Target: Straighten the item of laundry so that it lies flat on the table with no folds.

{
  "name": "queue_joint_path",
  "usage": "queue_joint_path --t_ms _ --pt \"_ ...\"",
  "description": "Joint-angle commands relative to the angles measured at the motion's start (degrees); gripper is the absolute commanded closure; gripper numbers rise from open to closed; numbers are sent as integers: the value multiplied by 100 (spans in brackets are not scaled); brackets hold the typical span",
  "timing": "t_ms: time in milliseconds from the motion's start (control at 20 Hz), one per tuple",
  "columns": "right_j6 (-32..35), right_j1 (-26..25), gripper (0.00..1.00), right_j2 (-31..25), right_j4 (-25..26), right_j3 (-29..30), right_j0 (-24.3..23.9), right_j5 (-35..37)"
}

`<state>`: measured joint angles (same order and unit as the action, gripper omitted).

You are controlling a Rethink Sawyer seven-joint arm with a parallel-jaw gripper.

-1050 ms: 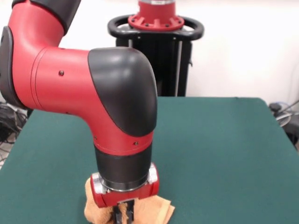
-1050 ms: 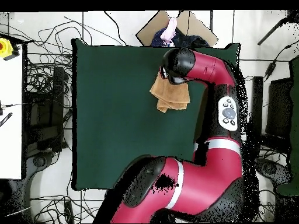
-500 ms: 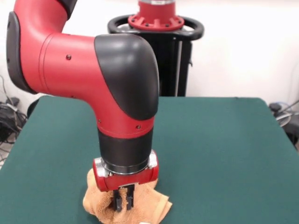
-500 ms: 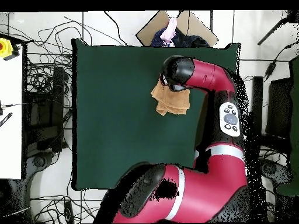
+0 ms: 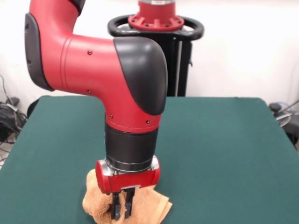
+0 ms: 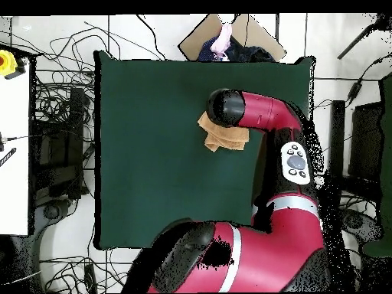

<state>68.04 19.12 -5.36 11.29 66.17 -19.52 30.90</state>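
I am holding my pincer (image 5: 121, 208) straight down into the towel (image 5: 149, 206), fingers drawn together and seemingly pinching a ridge of cloth, though I cannot be sure. The towel is lying bunched and folded near the table's (image 5: 224, 154) near edge, left of centre. If I am gripping several layers, pulling may drag the whole heap instead of opening it. The green top is stretching wide around; cables (image 6: 53, 99) are cluttering the floor.
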Motion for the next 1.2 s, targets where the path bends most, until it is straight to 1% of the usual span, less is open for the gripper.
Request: queue_joint_path --t_ms 50,350,500,650,750,850,950,1200 --pt "1038 -88 100 150 312 1085 168 -427" --pt "962 171 100 178 301 1475 234 -426" --pt "944 347 100 108 267 1781 192 -468" --pt "922 697 100 -49 17 2282 73 -40" --pt "947 950 100 29 26 2457 148 17" --pt "1004 1114 100 68 50 2635 192 -91" --pt "1072 1268 100 182 144 2737 298 -263" --pt "1003 1315 100 270 258 2631 410 -367"
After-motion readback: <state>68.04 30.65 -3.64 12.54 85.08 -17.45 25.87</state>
